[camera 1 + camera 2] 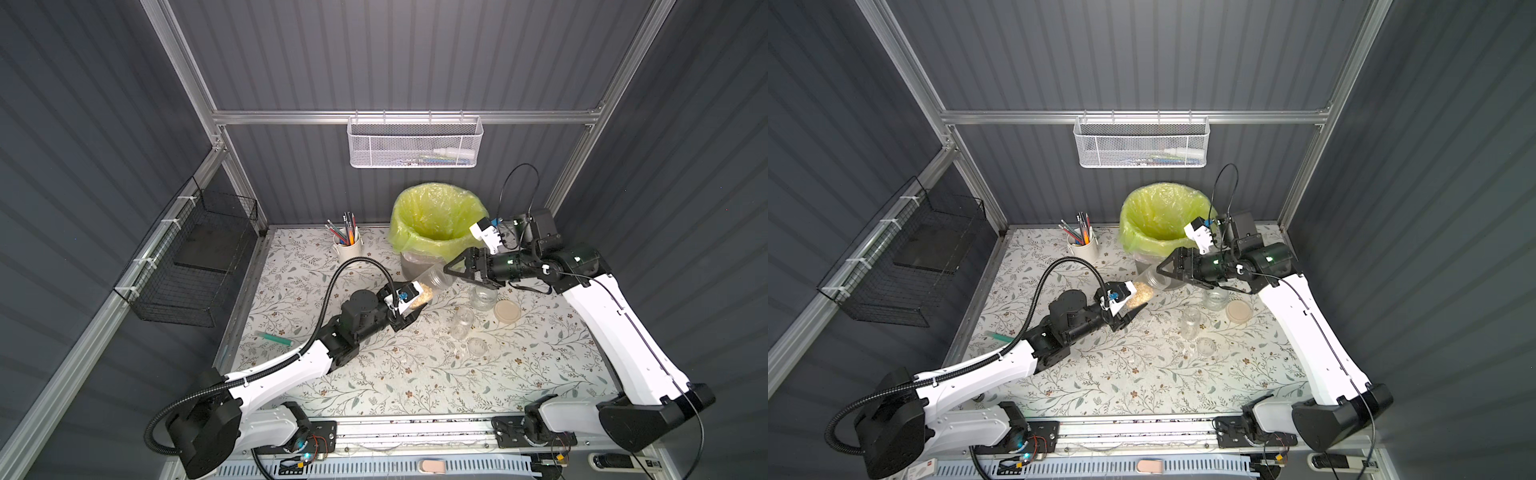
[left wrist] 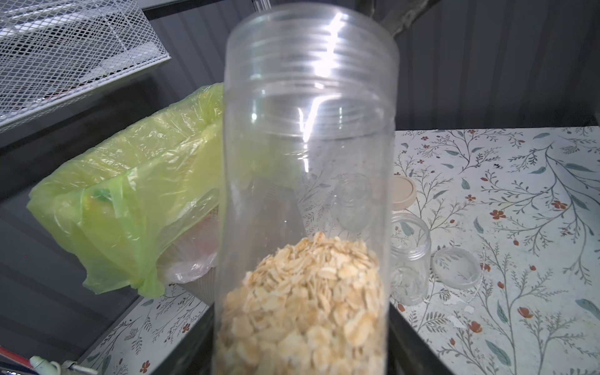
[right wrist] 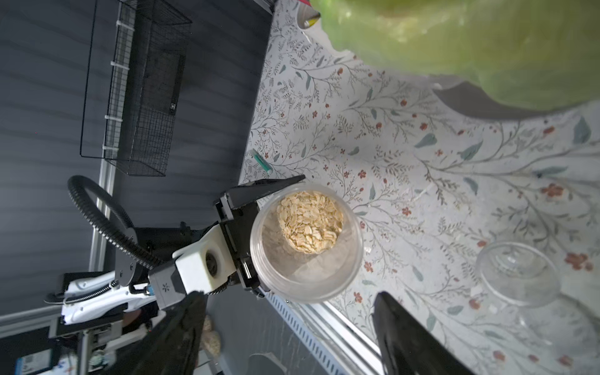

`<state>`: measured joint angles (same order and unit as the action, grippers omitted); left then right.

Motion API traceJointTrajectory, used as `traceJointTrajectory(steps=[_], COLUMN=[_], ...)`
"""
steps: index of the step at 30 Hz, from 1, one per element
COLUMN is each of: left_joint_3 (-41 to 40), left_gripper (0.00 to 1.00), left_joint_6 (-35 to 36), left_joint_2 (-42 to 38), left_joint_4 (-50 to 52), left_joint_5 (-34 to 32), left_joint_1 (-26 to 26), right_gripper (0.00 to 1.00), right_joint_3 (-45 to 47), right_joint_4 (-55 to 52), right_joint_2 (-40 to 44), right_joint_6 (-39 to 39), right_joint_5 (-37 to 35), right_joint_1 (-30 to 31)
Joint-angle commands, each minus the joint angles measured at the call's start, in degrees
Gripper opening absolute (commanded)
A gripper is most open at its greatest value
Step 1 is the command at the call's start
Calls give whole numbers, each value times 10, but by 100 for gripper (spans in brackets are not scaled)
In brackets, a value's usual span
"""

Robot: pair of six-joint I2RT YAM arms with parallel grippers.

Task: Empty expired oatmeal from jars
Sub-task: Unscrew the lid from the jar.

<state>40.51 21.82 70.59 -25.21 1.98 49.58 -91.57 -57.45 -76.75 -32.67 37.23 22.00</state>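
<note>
Clamping the held jar [image 1: 434, 284] by its base end in the left gripper [image 1: 417, 301], jaws partly closed around the clear wall. Carrying it mid-table, tipped almost flat, with the lidless mouth aiming far-right at the bin [image 1: 436, 220], just on the near side of the bin's wall and seemingly not yet over the rim. Leaving the oatmeal [image 2: 308, 298] heaped at the base end, with none spilling out.

Poising the right gripper [image 1: 448, 269] just beside the jar's mouth, jaws spread wide and gripping nothing. Not possible to tell whether touching the rim.

Standing upright to the right and nearer: the squat jar [image 1: 483, 296] and the narrow jar [image 1: 461, 322], both lidless and looking empty but for faint residue. Lying flat beside them: the beige lid [image 1: 507, 311] and a clear lid [image 1: 477, 345].

Judging two of the three jars as done, with only the pouring of the last one into the bin apparently remaining. Seeing pale specks inside the bin, too small to name.
</note>
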Motion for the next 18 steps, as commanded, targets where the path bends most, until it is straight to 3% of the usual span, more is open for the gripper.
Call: traceJointTrajectory(steps=[1, 18], left_joint_3=[25, 32], left_gripper=[7, 7], left_joint_6=[31, 38], left_joint_2=[1, 10], left_joint_4=[-15, -5], left_joint_5=[-10, -13], left_joint_1=[5, 10], right_gripper=[83, 84], right_joint_3=[-3, -60], right_joint_4=[-48, -63], right_joint_2=[-7, -72], right_joint_6=[-68, -36], right_joint_5=[-6, 26], right_joint_1=[-2, -2])
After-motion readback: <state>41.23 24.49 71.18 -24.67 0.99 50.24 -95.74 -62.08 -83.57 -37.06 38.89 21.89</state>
